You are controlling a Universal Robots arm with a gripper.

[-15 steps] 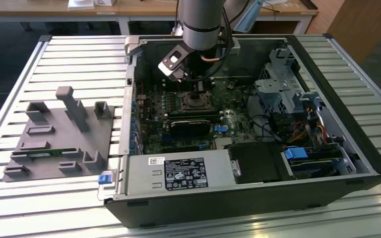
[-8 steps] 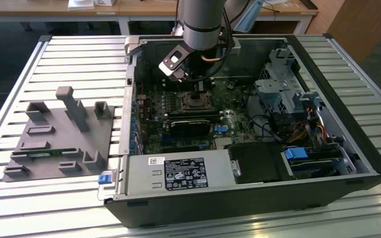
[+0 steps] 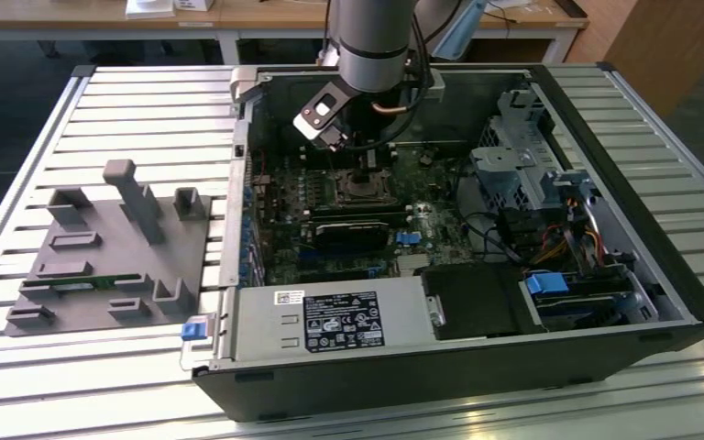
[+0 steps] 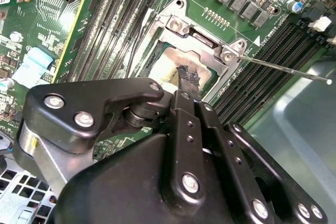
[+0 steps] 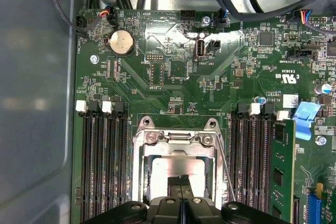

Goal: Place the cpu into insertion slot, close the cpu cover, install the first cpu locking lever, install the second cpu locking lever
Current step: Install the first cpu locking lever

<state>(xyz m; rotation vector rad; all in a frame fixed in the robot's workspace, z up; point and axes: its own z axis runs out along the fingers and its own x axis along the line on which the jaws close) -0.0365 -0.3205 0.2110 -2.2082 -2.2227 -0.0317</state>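
The insertion slot [image 3: 358,188] sits in the middle of the motherboard inside the open computer case. The cpu [image 5: 176,169] lies in it, its pale face [image 4: 170,69] showing through the window of the cpu cover [image 5: 176,139]. The silver cover frame [image 4: 202,35] lies flat around the chip. A thin wire locking lever [image 4: 283,69] sticks out free from the socket's corner, and a second one runs along the frame's side [image 5: 227,174]. My gripper [image 4: 188,74] is shut with nothing between its fingertips [image 5: 180,183], right over the chip's face. From outside, the gripper [image 3: 370,165] hangs just above the slot.
Black memory slots [image 5: 102,156] flank the socket, with a green memory module [image 5: 282,166] in one. Cables [image 5: 247,3] cross the board's far edge. The power supply [image 3: 327,321] and drive cage [image 3: 535,156] crowd the case. A grey fixture tray [image 3: 107,257] stands at the exterior view's left.
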